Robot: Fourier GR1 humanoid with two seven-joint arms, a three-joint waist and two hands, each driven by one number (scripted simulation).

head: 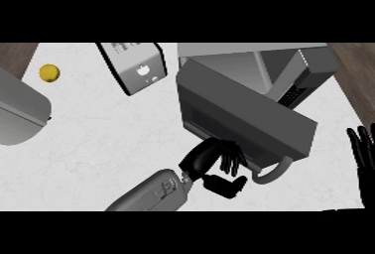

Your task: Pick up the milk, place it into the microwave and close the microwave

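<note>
Left hand (209, 158) with fingers (233, 161) curled against the lower edge of the microwave door (249, 121), just beside its handle (273, 173); they grip nothing that can be seen. Another box (135, 67) lies well beyond the fingers on the counter (95, 129), outside the microwave (293, 69). Swinging the door shut now would close the oven with the milk inside, but the curled fingers may slip off the edge. Right hand (362, 154) rests open at the right edge. A yellow object (49, 72) and a grey appliance (18, 116) lie far left, clear of the door's path.
</note>
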